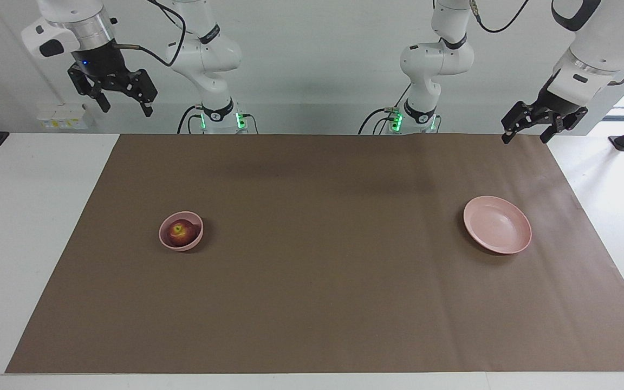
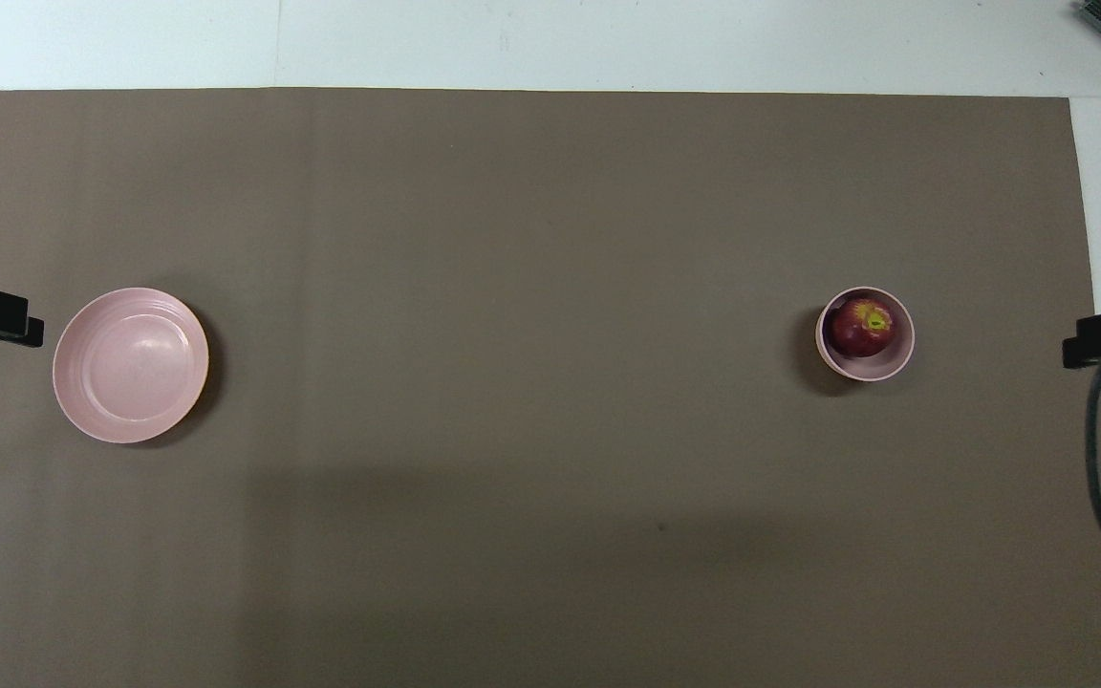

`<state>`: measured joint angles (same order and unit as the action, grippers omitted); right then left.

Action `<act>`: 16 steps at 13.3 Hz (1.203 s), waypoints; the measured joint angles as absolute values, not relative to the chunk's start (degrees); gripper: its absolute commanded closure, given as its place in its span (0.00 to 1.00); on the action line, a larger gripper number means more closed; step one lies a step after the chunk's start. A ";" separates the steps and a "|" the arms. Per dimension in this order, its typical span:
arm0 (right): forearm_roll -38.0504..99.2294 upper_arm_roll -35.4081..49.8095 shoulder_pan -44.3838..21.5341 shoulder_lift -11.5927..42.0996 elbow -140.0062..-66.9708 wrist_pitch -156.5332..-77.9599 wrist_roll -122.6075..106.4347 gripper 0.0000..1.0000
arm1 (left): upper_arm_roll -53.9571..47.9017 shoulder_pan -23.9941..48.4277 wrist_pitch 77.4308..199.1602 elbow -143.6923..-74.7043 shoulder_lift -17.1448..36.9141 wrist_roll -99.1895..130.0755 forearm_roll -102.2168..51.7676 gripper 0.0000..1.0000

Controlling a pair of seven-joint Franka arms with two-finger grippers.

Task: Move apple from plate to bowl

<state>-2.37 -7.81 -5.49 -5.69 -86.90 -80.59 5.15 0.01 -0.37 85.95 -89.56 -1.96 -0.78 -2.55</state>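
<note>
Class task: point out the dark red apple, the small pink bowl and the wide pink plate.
Small round dark red apple (image 1: 180, 233), facing view, its top.
Small deep pale pink bowl (image 1: 197, 241), facing view, its rim.
Wide shallow pale pink plate (image 1: 497, 225), facing view, its bare middle.

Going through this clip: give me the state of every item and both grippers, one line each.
apple: in the bowl, stem end up.
bowl: upright, holding the apple.
plate: upright, nothing on it.
left gripper: open, raised, holding nothing.
right gripper: open, raised, holding nothing.
</note>
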 measured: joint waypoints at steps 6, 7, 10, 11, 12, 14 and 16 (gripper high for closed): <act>-2.36 -7.95 -5.49 -5.88 -87.51 -80.44 1.75 0.00 | 0.02 -0.37 85.95 -89.56 -1.96 -0.82 -2.58 0.00; -2.36 -7.95 -5.49 -5.88 -87.52 -80.44 1.72 0.00 | 0.02 -0.37 85.95 -89.56 -1.96 -0.82 -2.58 0.00; -2.36 -7.95 -5.49 -5.88 -87.53 -80.44 1.71 0.00 | 0.02 -0.37 85.95 -89.56 -1.96 -0.84 -2.58 0.00; -2.36 -7.95 -5.49 -5.88 -87.55 -80.44 1.67 0.00 | 0.02 -0.37 85.95 -89.56 -1.96 -0.87 -2.58 0.00; -2.36 -7.95 -5.49 -5.88 -87.58 -80.44 1.63 0.00 | 0.02 -0.37 85.95 -89.56 -1.96 -0.90 -2.59 0.00; -2.36 -7.94 -5.51 -5.88 -87.65 -80.44 1.15 0.00 | -0.05 -0.33 85.95 -89.56 -1.96 -1.06 -2.64 0.00; -2.36 -7.91 -5.53 -5.88 -87.69 -80.44 0.51 0.00 | -0.12 -0.29 85.95 -89.56 -1.96 -1.09 -2.65 0.00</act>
